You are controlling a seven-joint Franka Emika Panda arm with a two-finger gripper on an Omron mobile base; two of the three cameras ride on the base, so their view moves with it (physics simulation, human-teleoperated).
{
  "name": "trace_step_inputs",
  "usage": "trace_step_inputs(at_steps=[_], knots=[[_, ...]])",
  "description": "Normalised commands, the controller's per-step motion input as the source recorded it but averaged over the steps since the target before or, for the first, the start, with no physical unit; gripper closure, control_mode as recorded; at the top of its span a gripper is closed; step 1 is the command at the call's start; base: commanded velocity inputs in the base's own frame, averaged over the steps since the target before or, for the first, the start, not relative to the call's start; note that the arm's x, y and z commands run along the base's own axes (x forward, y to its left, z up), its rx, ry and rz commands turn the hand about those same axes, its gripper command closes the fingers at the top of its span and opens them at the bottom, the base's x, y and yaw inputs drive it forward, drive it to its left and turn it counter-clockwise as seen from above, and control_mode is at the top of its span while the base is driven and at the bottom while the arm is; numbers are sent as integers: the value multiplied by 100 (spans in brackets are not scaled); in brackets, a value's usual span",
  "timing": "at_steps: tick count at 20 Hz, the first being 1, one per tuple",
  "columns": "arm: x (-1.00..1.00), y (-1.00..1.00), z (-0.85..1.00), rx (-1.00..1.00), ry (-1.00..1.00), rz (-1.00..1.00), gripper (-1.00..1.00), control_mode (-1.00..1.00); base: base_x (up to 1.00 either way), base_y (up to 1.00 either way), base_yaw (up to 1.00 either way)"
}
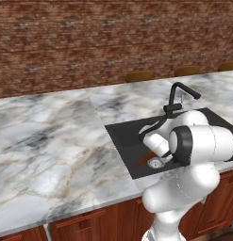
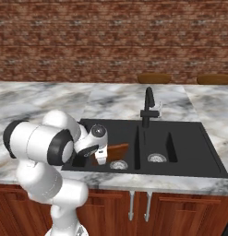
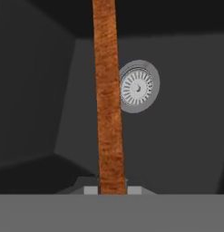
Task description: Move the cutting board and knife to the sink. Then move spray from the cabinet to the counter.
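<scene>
the gripper [image 2: 101,159] hangs low in the left basin of the sink [image 2: 189,159], jaws pinched narrowly on the edge of the cutting board [image 2: 113,152], which stands on edge beside the round drain [image 3: 139,86].

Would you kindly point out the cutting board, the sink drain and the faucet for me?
cutting board [image 3: 108,99], hand view, on its thin edge.
sink drain [image 3: 138,87], hand view, on its steel grate.
faucet [image 2: 148,102], right base view, on its upright neck.
</scene>
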Motion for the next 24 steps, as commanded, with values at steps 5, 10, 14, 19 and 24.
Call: trace_step_inputs(at_steps=[5,10,14,19,24], knots=[[0,0,5,0,0,0,-100,-100,0,0,0],[-25,0,80,0,-1,-4,-100,-100,0,0,0],[-39,-1,100,0,0,-10,-100,-100,0,0,0],[-42,0,100,0,2,-9,-100,-100,0,0,0],[-48,0,100,0,16,-6,-100,-100,0,0,0]])
